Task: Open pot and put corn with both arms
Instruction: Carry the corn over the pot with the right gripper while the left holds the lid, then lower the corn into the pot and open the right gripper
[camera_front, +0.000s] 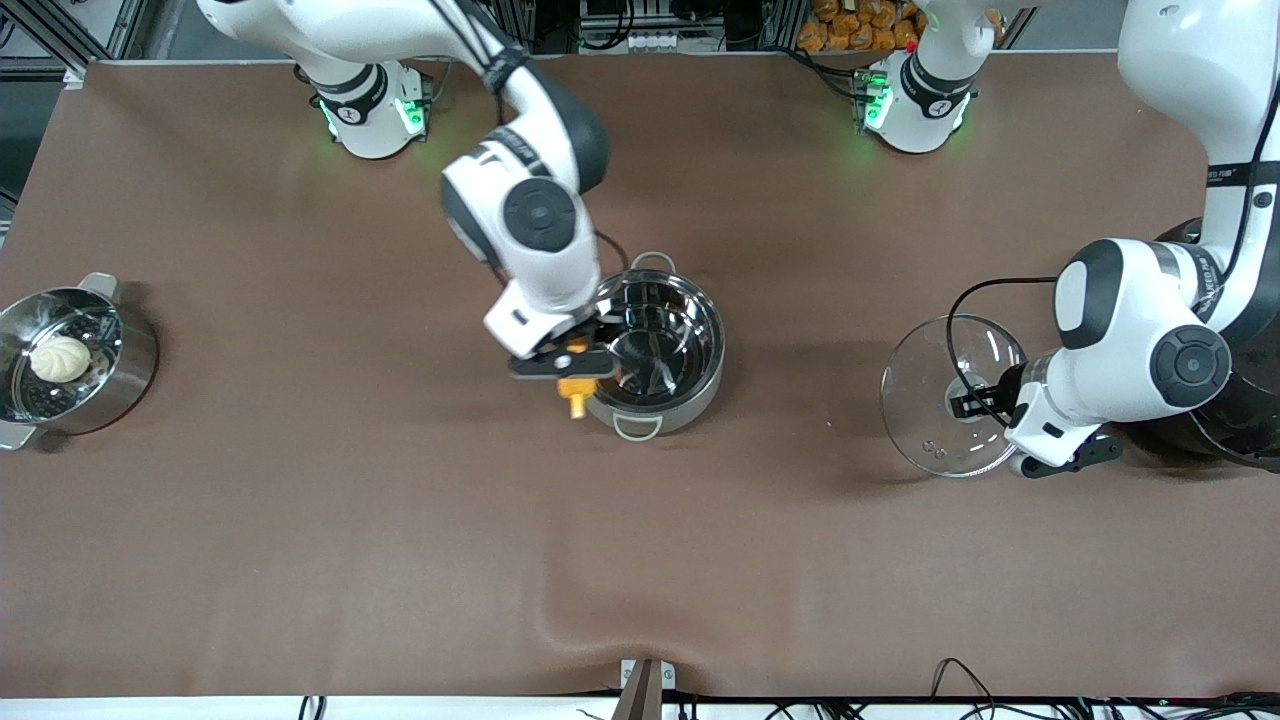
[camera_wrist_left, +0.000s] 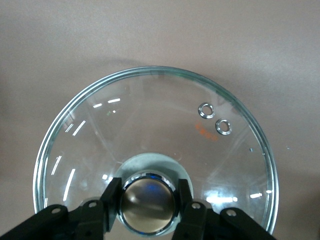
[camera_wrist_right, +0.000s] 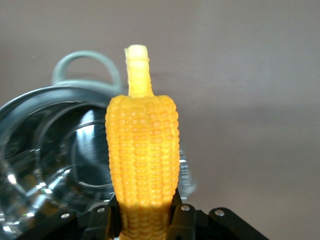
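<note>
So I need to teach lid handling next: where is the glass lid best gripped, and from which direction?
Grip the lid by its knob, coming straight down from above. The glass dome is wide, thin and smooth, while the knob stands up at its centre, narrow enough for the jaws. The left gripper is shut on it just so.

The corn (camera_wrist_right: 142, 150) is yellow-orange in neat kernel rows, with a pale yellow stub. The pot (camera_front: 655, 345) is shiny mirror steel. The lid (camera_wrist_left: 150, 145) is clear glass with a greenish rim and a coppery knob (camera_wrist_left: 148, 202). The table (camera_front: 300, 520) is plain brown. A white bun (camera_front: 60, 358) sits in a perforated steel pot (camera_front: 130, 370).
</note>
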